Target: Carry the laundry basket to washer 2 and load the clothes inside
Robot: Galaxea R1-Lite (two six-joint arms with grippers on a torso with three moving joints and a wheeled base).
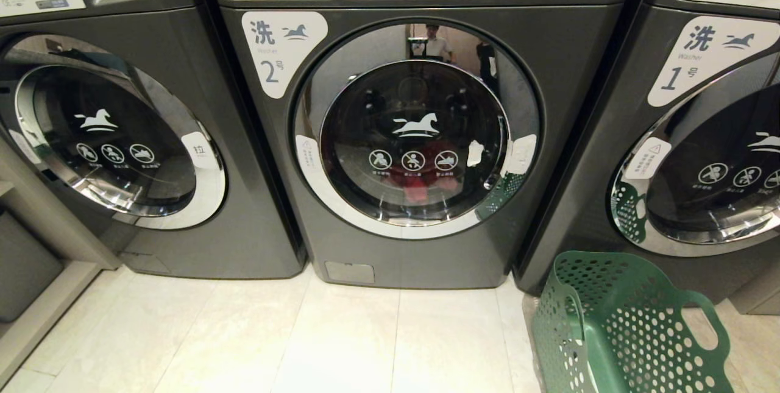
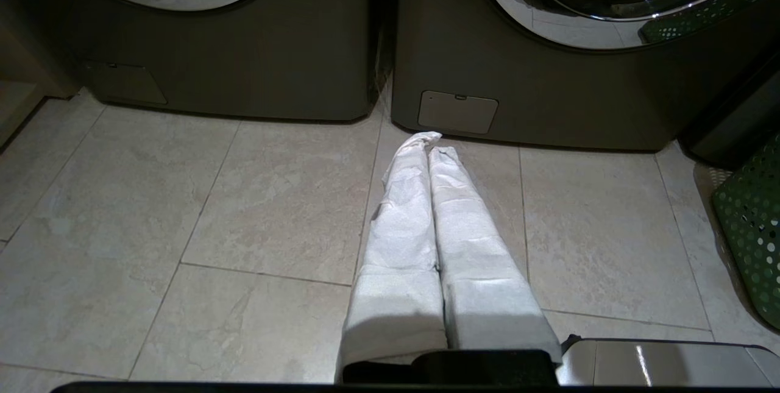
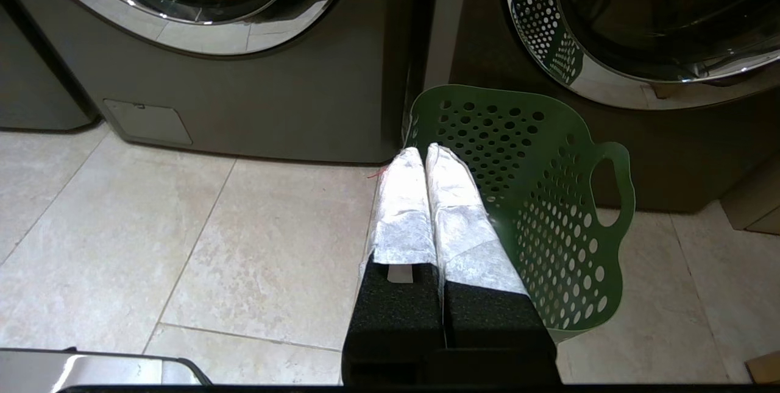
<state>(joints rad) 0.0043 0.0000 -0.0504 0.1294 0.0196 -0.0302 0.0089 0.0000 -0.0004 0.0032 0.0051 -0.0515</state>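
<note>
Three dark grey front-load washers are seen side by side on a pale tiled floor [image 1: 365, 344]. Washer 2 [image 1: 414, 137] is placed in the middle, its chrome-ringed glass door shut. The washer labelled 1 [image 1: 701, 155] is seen at its right, and a third washer [image 1: 122, 137] at its left. The laundry basket [image 1: 627, 326] is set on the floor in front of washer 1, just right of washer 2, and no garment is seen inside it. The clothes [image 1: 420, 183] are glimpsed as a red mass behind the glass of washer 2. The left pincer [image 2: 429, 140] is held above the floor before washer 2, its wrapped fingers pressed together on nothing. The right pincer [image 3: 423, 152] is held beside the basket, likewise pressed together and empty.
</note>
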